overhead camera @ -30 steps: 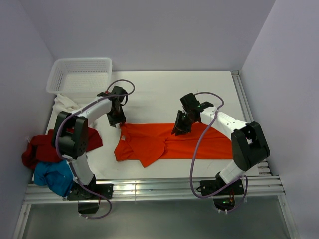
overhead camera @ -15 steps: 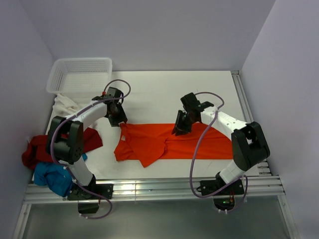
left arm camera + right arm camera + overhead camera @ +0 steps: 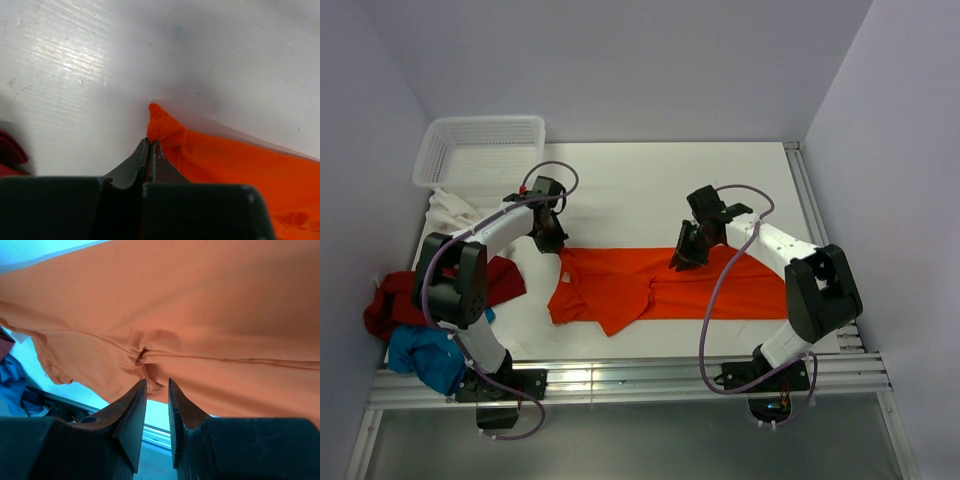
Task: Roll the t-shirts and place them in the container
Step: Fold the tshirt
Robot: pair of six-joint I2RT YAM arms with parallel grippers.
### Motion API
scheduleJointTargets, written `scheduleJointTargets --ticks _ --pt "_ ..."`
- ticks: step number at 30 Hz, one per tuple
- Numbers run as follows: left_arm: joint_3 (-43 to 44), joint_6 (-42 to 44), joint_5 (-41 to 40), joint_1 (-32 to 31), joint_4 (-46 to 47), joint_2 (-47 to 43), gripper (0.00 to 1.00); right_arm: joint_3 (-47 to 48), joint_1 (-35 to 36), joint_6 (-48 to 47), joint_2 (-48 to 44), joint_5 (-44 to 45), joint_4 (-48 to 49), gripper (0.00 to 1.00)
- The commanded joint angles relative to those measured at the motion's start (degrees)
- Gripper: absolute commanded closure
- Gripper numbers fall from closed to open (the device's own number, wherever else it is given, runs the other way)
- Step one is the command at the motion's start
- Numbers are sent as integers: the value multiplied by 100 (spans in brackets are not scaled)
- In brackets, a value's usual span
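Pinching right at the far-left corner of the orange t-shirt (image 3: 660,285), the left gripper (image 3: 151,142) has its jaws pressed tight together, and the left wrist view shows only a sliver of hem bunched at the tips. That's the worry: such a thin bite looks likely to slide out the moment the arm pulls. The shirt lies flat across the middle of the bench, its rumpled sleeve and collar towards the near edge. Over on the shirt's far edge, the right gripper (image 3: 156,381) shows a narrow gap between its jaws, tips hovering above the cloth, with nothing caught yet. If one side holds and the other doesn't, I'd expect a skewed, cone-shaped roll. The dark red shirt (image 3: 395,295), blue shirt (image 3: 425,355) and white shirt (image 3: 448,208) wait heaped along the left edge, close under the left arm's elbow, which could snag them.
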Motion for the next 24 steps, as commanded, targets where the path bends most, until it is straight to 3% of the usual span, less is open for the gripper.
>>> scheduleJointTargets --ticks 1,7,12,13,14,17,24 --pt "23 -48 -326 163 -122 -203 99 -48 -96 -108 -210 274 -1 69" --pt "23 -22 -273 225 -96 -221 99 -215 -666 -187 -447 574 43 76" --pt "-47 -39 -36 233 141 -282 99 -260 -1799 -442 -509 645 -62 80" --pt "-38 -39 -1 225 142 -274 99 -260 -1966 -486 -527 653 -106 78" --pt "-3 -31 17 225 151 -239 99 -268 -2125 -513 -544 706 -158 68" --pt "102 4 61 225 142 -177 99 -303 -2758 -696 -676 926 -247 53" --pt "339 136 35 225 98 -81 100 -277 -3602 -636 -685 1479 -546 46"
